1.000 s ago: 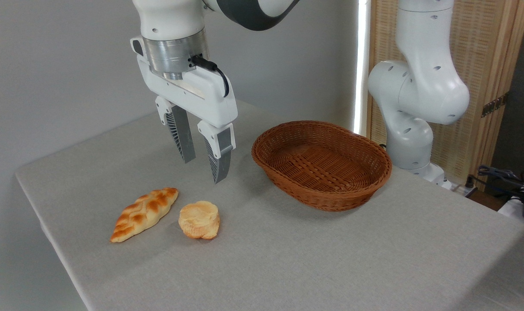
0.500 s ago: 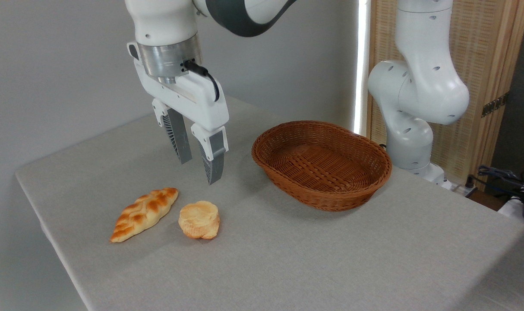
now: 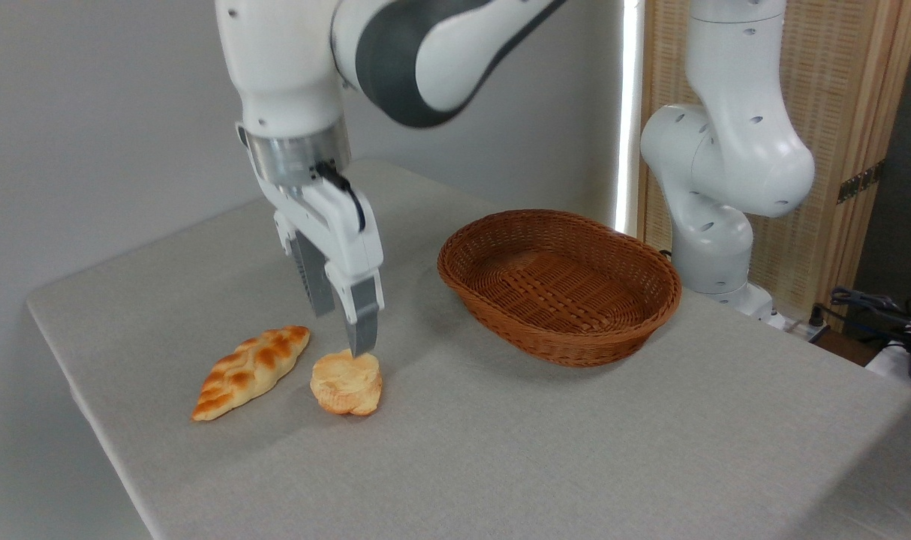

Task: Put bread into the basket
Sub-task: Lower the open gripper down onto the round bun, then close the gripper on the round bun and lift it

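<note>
Open gripper (image 3: pixel 343 334) just above bread (image 3: pixel 347 383); basket (image 3: pixel 559 285) unlabelled

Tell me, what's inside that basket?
Nothing visible: the basket shows only its bare woven floor. Its near wall hides a strip of the floor. The bun lies on the table.

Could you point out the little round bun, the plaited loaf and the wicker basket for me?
Round bun (image 3: pixel 346 383): fixed camera view, on its pale top.
Plaited loaf (image 3: pixel 250 370): fixed camera view, on its striped middle.
Wicker basket (image 3: pixel 568 346): fixed camera view, on its near outer wall.
</note>
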